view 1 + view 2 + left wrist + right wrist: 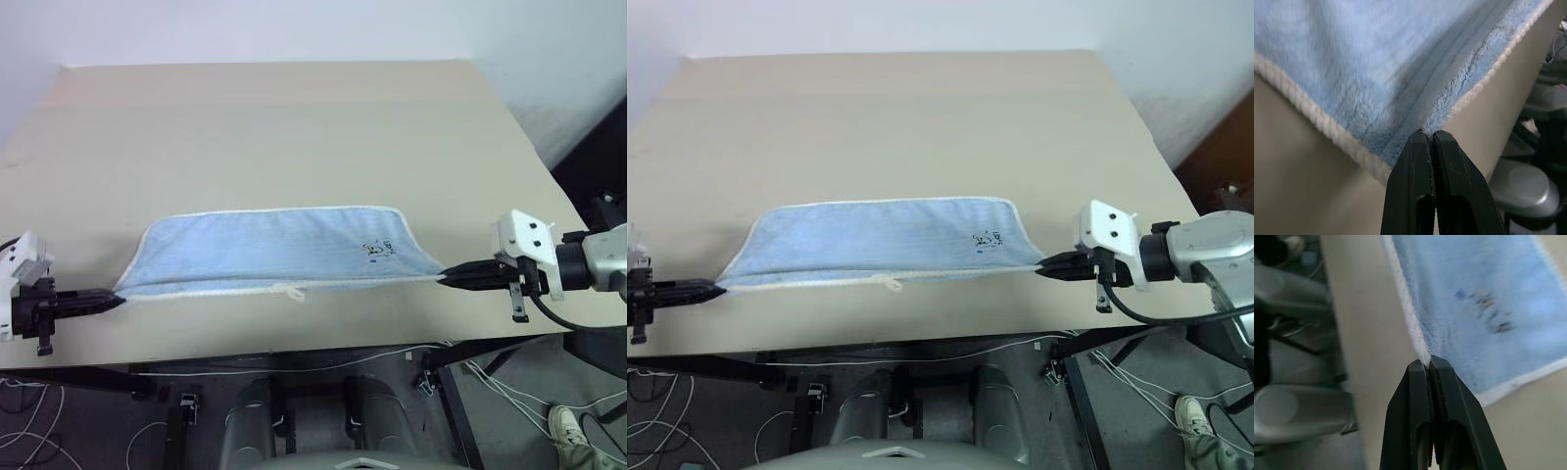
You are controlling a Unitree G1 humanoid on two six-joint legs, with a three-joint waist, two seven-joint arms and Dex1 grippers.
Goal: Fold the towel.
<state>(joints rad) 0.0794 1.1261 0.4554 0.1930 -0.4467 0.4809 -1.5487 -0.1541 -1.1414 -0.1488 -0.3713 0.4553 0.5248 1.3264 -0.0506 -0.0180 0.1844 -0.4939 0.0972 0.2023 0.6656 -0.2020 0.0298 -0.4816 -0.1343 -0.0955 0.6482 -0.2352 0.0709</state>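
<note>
Left gripper [116, 302] pinches the towel's [274, 247] near-left corner; right gripper [446, 278] pinches the near-right corner. Towel is stretched between them, near edge lifted, the rest lying unfolded on the bench [294, 127] near its front edge. Small dark print, seemingly an emblem, near the right end.

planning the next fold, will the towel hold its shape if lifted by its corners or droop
Likely droop: the towel looks thin, limp behind the pinched corners. Probably light, since the left gripper and right gripper hold it by fingertips alone.
</note>
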